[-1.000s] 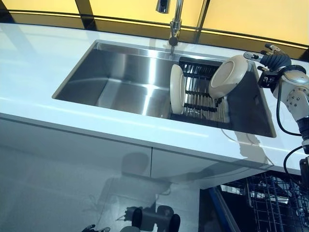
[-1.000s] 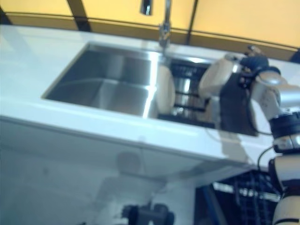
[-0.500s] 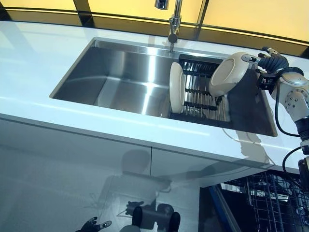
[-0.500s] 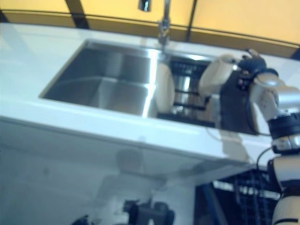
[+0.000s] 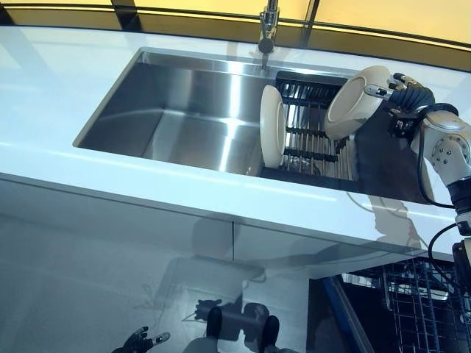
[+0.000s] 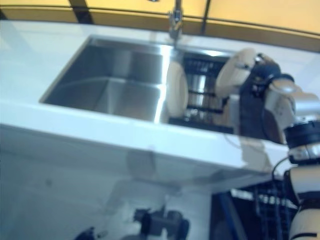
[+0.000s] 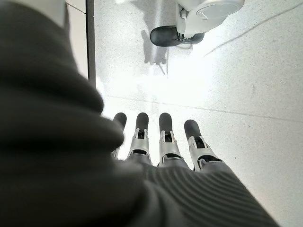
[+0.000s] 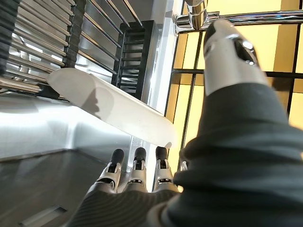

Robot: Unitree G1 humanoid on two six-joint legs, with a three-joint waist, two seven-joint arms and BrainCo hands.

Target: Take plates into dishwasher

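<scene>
The right hand (image 5: 403,94) has tipped its held plate (image 5: 355,101) more upright — lower over the rack (image 5: 313,125).

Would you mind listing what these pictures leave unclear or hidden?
- Right hand on the tilted plate: blur obscures the contact in the right eye view.
- Dish rack: whether the tilted plate touches it is unclear in both eye views.
- Dishwasher rack: cut off at the eye views' lower right corner.
- Left hand: only a sliver shows in the left eye view.
</scene>
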